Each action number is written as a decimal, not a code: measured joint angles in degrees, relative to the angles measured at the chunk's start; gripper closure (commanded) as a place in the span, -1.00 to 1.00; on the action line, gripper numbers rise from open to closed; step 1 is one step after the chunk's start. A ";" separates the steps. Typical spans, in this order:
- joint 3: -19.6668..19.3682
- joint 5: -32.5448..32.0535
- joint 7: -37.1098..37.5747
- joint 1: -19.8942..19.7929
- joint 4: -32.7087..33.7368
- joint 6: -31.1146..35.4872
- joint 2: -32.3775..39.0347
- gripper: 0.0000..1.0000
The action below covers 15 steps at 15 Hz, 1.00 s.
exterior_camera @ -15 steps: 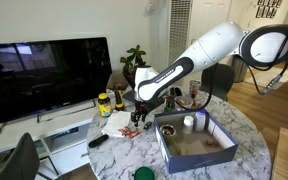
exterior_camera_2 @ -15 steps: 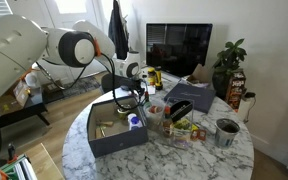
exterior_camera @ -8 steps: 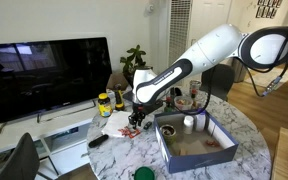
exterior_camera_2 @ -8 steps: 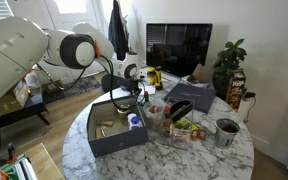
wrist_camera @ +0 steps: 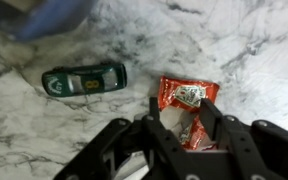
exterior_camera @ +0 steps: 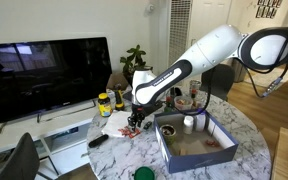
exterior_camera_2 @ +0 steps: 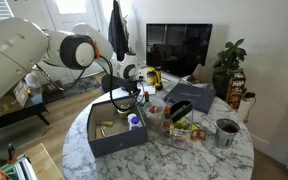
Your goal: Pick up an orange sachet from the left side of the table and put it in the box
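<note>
In the wrist view two orange-red sachets lie on the white marble table point(wrist_camera: 254, 50), one point(wrist_camera: 187, 95) just beyond my fingertips and one point(wrist_camera: 184, 132) between them. My gripper point(wrist_camera: 180, 122) is open and low over the table, with its fingers either side of the nearer sachet. In both exterior views the gripper point(exterior_camera: 134, 119) point(exterior_camera_2: 125, 95) hangs just beside the blue-walled box point(exterior_camera: 164, 146) point(exterior_camera_2: 114, 144). A reddish spot under it point(exterior_camera: 128, 131) is the sachets. A blurred corner of the box point(wrist_camera: 44, 18) shows at the wrist view's top left.
A small green toy car point(wrist_camera: 84, 79) lies left of the sachets. A yellow-lidded jar point(exterior_camera: 104, 102), a black remote point(exterior_camera: 97, 140) and a TV point(exterior_camera: 44, 75) stand nearby. A dark slab point(exterior_camera_2: 191, 96), a bowl point(exterior_camera_2: 184, 128) and a metal cup point(exterior_camera_2: 226, 132) crowd the far side.
The gripper has shifted slightly down and towards the sachets; nothing else has moved.
</note>
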 measured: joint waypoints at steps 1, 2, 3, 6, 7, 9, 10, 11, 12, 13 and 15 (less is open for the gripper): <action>-0.08 0.00 0.00 0.00 0.01 0.00 0.13 0.23; -0.19 0.00 0.00 0.00 0.04 0.02 0.31 0.34; -0.32 0.00 0.00 0.01 0.06 0.03 0.49 0.35; -0.72 -0.01 0.00 0.03 0.11 0.06 0.96 0.79; -0.80 -0.01 0.00 0.04 0.18 0.06 1.11 0.96; -0.85 -0.01 0.00 0.05 0.40 0.06 1.44 1.00; -0.85 -0.01 0.00 0.06 0.49 0.06 1.57 1.00; -0.84 -0.01 0.00 0.09 0.60 0.06 1.68 1.00; -0.84 -0.01 0.00 0.12 0.71 0.06 1.75 1.00; -0.83 -0.01 0.00 0.16 0.77 0.06 1.76 1.00; -0.76 -0.01 -0.01 0.31 0.93 0.17 1.61 1.00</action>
